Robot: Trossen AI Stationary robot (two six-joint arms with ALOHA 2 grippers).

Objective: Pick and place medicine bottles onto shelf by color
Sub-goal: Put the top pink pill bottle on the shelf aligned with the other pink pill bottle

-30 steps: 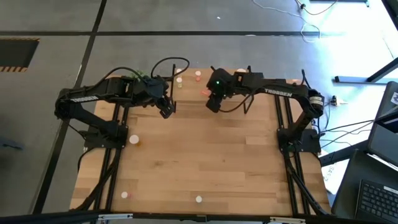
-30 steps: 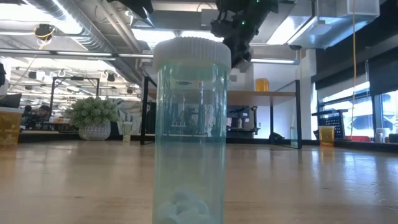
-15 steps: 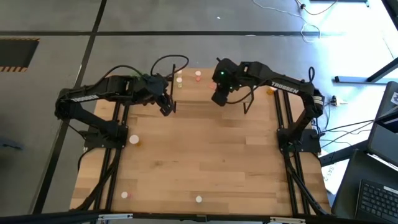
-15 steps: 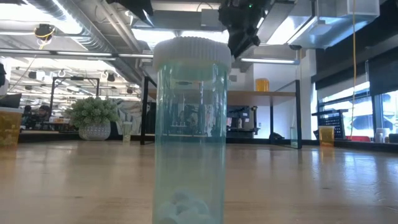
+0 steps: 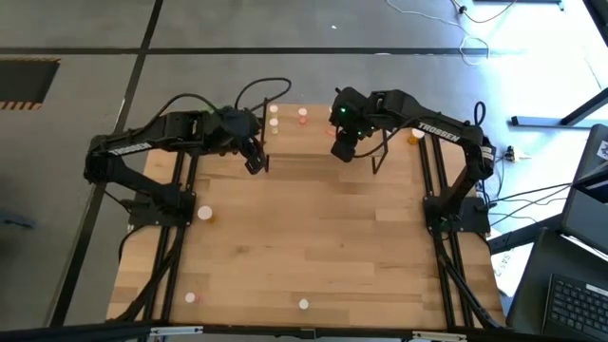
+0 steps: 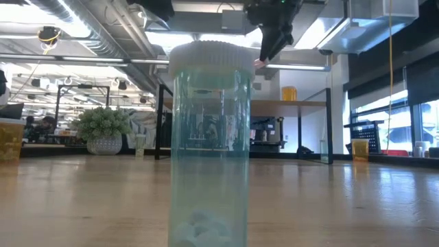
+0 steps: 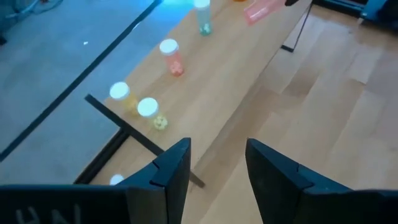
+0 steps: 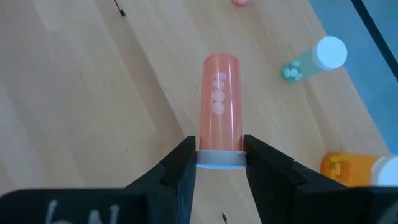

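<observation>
The shelf (image 5: 294,133), a light-wood board on black legs, stands at the table's far edge. On it stand yellowish (image 7: 149,109), pink-red (image 7: 171,56), green (image 8: 311,62) and orange (image 8: 354,167) medicine bottles. My right gripper (image 5: 342,147) hovers over the shelf, shut on a pink bottle (image 8: 221,93). My left gripper (image 7: 217,165) hangs open and empty above the shelf's left end (image 5: 255,161). A green bottle (image 6: 209,144) stands at the table's near edge, right in front of the low view. My right gripper pinches the pink bottle at its white cap end (image 8: 219,158) between its two fingers. The fingers slant down mainly toward the left, and the bottle runs on past the fingertips in line with them. The bottle is lifted clear above the shelf board, with its bottom end lowest.
More small bottles stand on the tabletop at the left (image 5: 204,214) and near the front edge (image 5: 190,297). In the low view a green plant ball (image 6: 103,127) sits at the back left. Bare wood lies across the table's middle.
My right gripper has risen and gone a little toward the table's far right, carrying the pink bottle up over the shelf and tipping more steeply downward. It has stayed shut on the bottle.
</observation>
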